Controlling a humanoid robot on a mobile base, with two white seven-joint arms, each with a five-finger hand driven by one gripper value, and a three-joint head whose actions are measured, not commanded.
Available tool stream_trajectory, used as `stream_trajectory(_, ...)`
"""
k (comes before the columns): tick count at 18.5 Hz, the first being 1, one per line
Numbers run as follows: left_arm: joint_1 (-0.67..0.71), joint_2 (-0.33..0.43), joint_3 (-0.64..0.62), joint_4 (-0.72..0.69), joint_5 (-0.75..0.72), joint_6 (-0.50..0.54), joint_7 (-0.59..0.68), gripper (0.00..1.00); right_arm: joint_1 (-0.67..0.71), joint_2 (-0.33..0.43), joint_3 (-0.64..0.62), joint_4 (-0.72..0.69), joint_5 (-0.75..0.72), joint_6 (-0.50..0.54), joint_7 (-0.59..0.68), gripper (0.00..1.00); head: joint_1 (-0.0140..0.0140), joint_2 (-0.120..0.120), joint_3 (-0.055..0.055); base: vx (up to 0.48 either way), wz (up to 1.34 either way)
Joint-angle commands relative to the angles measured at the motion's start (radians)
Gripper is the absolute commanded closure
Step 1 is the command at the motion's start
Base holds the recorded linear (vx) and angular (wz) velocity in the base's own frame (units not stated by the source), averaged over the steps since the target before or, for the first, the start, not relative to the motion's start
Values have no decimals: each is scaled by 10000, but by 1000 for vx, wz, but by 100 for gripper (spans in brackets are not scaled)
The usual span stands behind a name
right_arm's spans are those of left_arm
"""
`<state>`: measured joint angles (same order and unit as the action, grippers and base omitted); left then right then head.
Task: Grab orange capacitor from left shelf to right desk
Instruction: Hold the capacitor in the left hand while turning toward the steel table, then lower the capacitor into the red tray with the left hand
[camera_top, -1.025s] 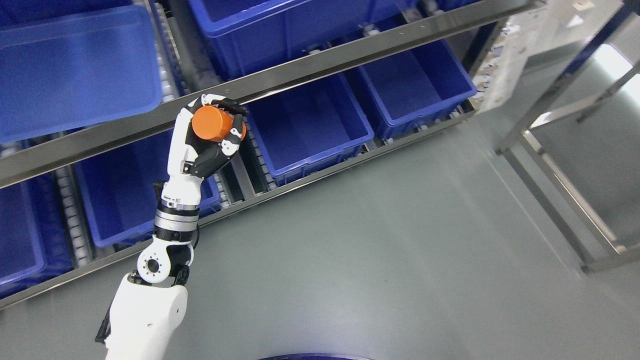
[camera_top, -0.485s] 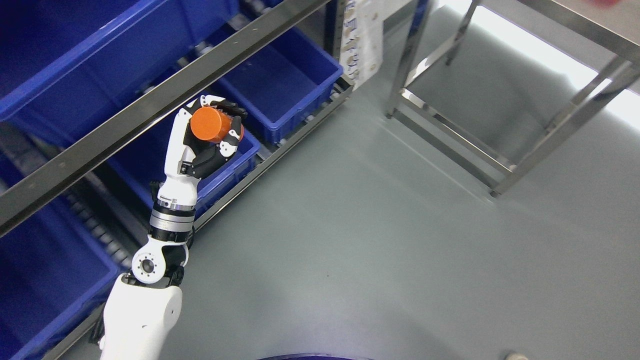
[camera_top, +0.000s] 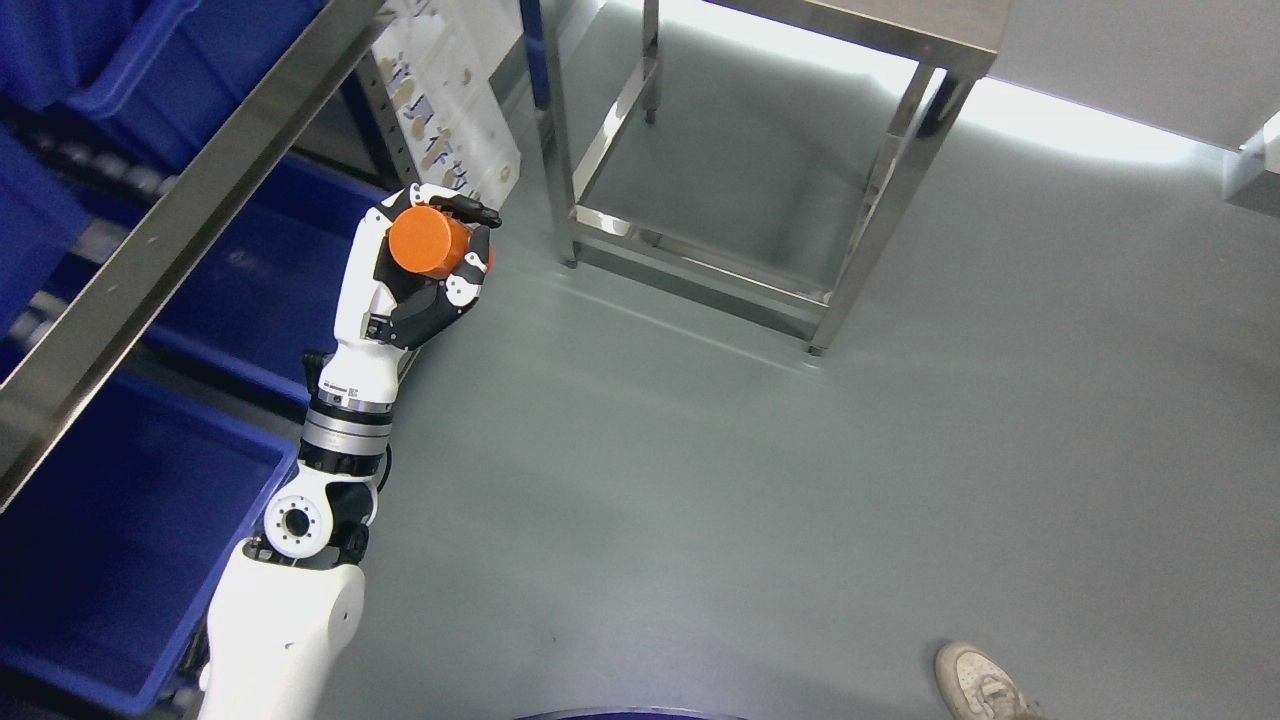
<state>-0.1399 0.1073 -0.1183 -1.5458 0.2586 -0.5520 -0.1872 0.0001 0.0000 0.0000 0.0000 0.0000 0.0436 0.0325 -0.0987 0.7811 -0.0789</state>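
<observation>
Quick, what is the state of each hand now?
Left hand: closed on the orange capacitor.
Right hand: not in view.

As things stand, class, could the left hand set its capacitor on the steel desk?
Probably not yet. The left hand grips the capacitor, but the desk stands farther off across open floor; nothing blocks the way.

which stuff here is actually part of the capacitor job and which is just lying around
Part of the job:
- orange capacitor, gripped in the left hand
- shelf on the left
- steel desk at top right

Just around:
- blue bins on the shelf
- printed sheet at the shelf end
- a person's shoe on the floor
</observation>
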Motion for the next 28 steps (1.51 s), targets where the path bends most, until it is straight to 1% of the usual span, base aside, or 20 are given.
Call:
stream_trajectory(1,-89,32,-28,-20,-24,13,0,98,-17,-175,-108,-337,0,-6,-3,0,0,0,0,331,-549)
stream_trajectory(3,-150,-29,-74,-20,-24,13,0,98,-17,-175,-108,-337,0,-6,-3,0,0,0,0,372,-376)
stream_trajectory(6,-425,-213,-595,-20,-70,13,0,98,-17,-175,-108,-337,0,-6,-3,0,0,0,0,400,-242)
stream_trajectory(9,-900,-458,-795,-35,-223,425,0,98,-17,-175,-108,-337,0,-6,-3,0,0,0,0,438,-121)
stream_trajectory(13,-1223,-750,-1714,-35,-574,550,0,98,-17,-175,-108,-337,0,-6,-3,0,0,0,0,446,-82)
stream_trajectory(15,-1423,-898,-1884,-20,-1065,870,0,97,-17,-175,-108,-337,0,-6,-3,0,0,0,0,446,-56)
stream_trajectory(17,-1896,-898,-1900,86,-1144,1315,15,97,-17,-175,-108,-337,0,-6,-3,0,0,0,0,447,-76)
stream_trajectory(19,-2448,-898,-1900,636,-1159,1454,31,97,-17,-175,-108,-337,0,-6,-3,0,0,0,0,363,-82)
stream_trajectory(21,-2772,-898,-1900,1418,-1571,1485,31,97,-17,-175,-108,-337,0,-6,-3,0,0,0,0,419,-130)
stream_trajectory(23,-2850,-898,-1900,2033,-2002,1485,61,97,-17,-175,-108,-337,0,-6,-3,0,0,0,0,323,-132)
stream_trajectory(26,-3064,-898,-1793,2708,-2003,1485,108,96,-17,-175,-108,-337,0,-6,-3,0,0,0,0,257,-122)
stream_trajectory(28,-3111,-898,-1808,2924,-2003,1485,108,96,-17,-175,-108,-337,0,-6,-3,0,0,0,0,180,-100)
